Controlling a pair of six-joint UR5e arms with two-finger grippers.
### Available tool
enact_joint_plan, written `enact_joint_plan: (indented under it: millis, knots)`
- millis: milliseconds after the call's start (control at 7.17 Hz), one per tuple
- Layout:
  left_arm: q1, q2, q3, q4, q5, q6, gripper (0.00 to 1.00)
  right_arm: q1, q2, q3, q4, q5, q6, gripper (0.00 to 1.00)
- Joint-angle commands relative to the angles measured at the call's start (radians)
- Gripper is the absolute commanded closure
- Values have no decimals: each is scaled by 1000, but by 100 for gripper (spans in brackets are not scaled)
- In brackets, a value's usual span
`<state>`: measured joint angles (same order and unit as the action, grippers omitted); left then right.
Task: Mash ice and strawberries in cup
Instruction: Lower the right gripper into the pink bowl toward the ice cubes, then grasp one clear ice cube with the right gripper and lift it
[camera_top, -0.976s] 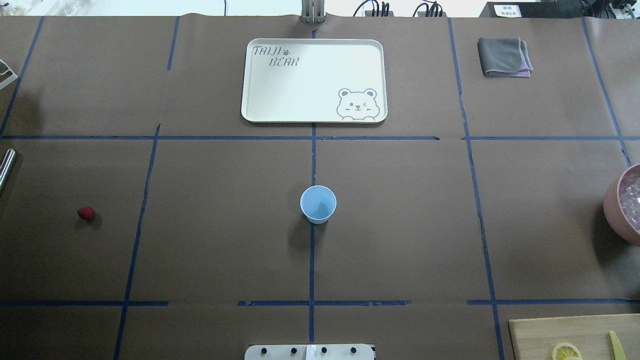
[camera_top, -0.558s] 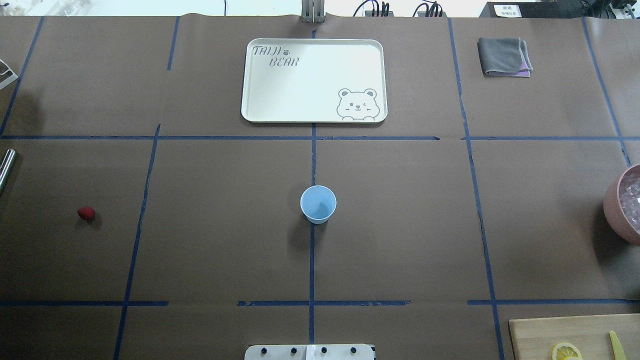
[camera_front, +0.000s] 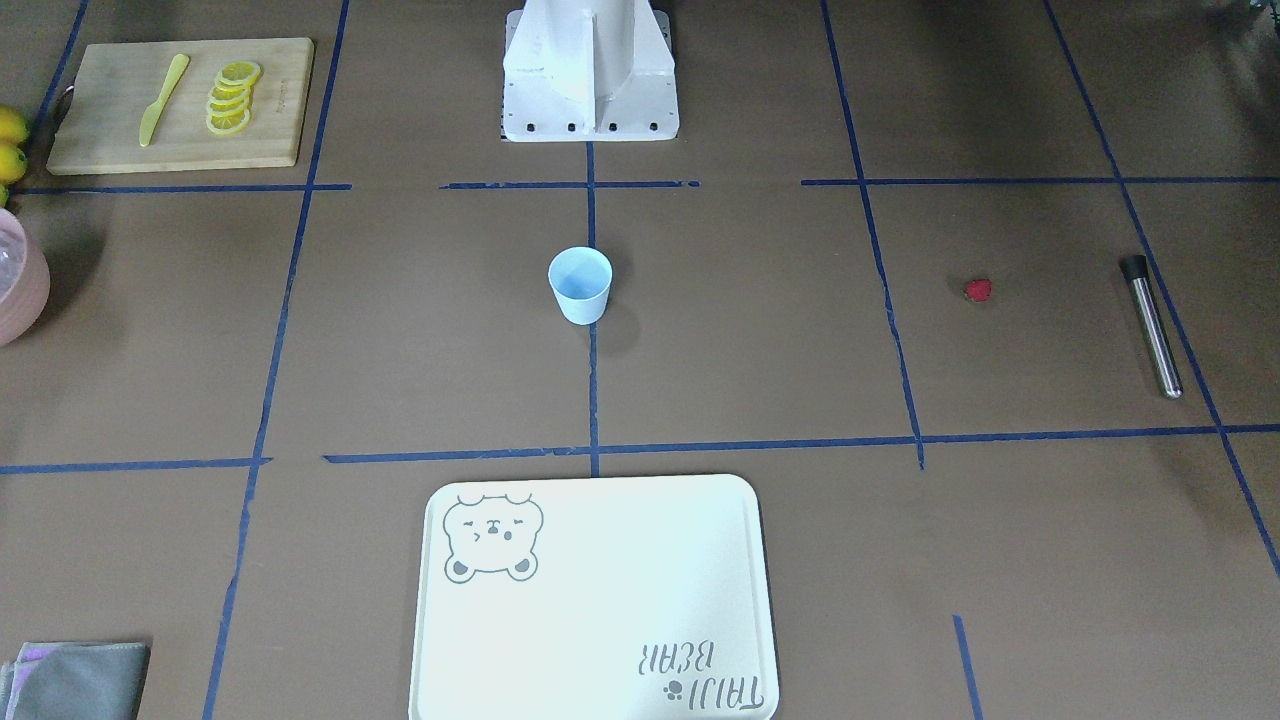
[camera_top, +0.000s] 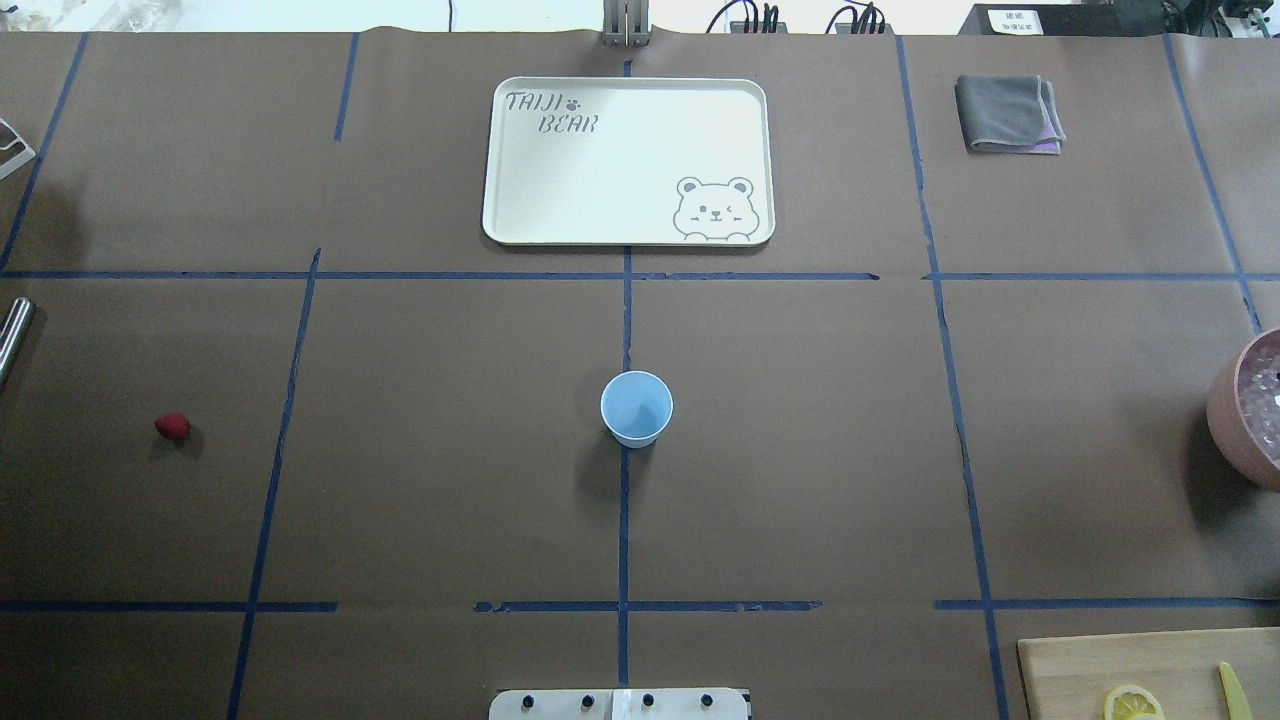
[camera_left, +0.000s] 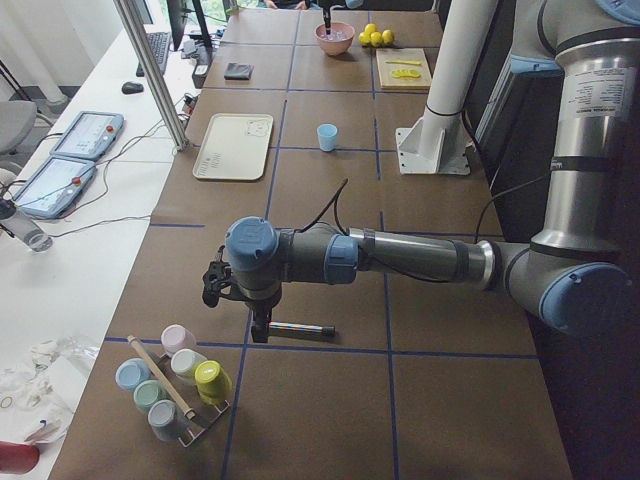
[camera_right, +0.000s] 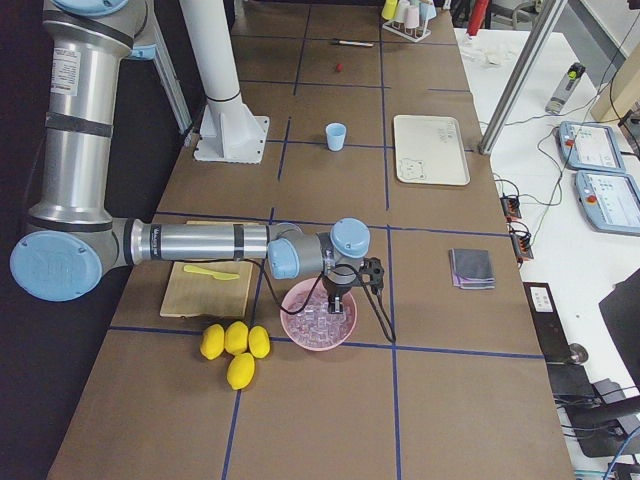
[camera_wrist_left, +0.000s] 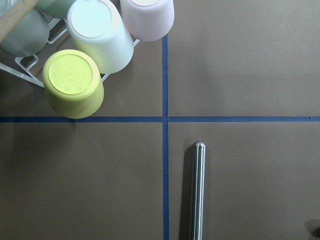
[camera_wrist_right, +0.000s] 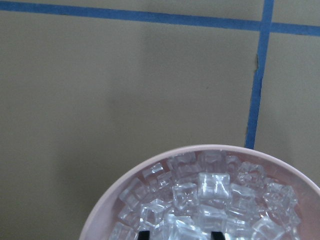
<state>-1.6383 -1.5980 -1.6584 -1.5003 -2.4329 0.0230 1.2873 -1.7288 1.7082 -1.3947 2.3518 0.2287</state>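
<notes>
Table (camera_top: 800, 450): brown paper, divided into squares by blue tape lines.

Left arm (camera_left: 400, 255): stretched across the robot's left end of the table.

Right arm (camera_right: 200, 243): stretched low over the robot's right end, wrist above the pink bowl (camera_top: 1225, 410).

Tray (camera_top: 628, 160): pale, printed with a bear, flat at the far centre with its long axis across the table.

Cutting board (camera_front: 280, 140): near the robot's right side, carrying lemon slices (camera_front: 232, 98) and a yellow knife (camera_front: 160, 100).

Pink bowl: at the right edge of the table, heaped with the ice.

Metal rod (camera_front: 1153, 325): lying flat on the robot's left. Its long axis runs roughly from robot to operators' side, with the black-capped end toward the robot.

Left gripper (camera_left: 258, 322): hanging well above the rod, pointing down. Whether its fingers are spread or pressed together I cannot tell.

Right gripper (camera_wrist_right: 180, 235): pointing down into the bowl. Its dark fingertips (camera_wrist_right: 144, 235) are spread apart among the cubes, gripping nothing that can be seen.

Cup (camera_top: 636, 408): pale blue, upright on the centre tape line with its axis vertical and the wider mouth up, well apart from both grippers.

Strawberry (camera_top: 172, 427): on bare paper on the robot's left, between cup and rod and nearer the rod. It is too small to tell which way it points.

Ice (camera_wrist_right: 212, 187): clear cubes, all in the pink bowl.
</notes>
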Motion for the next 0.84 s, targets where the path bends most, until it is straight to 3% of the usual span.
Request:
enact_joint_plan:
  millis: [0,697]
  knots:
    - [0,0,0,0,0,0,0,-3,0,-12,0,0,-2,48]
    - [0,-2,0,0,0,0,0,-17,0,-19,-3,0,0,48]
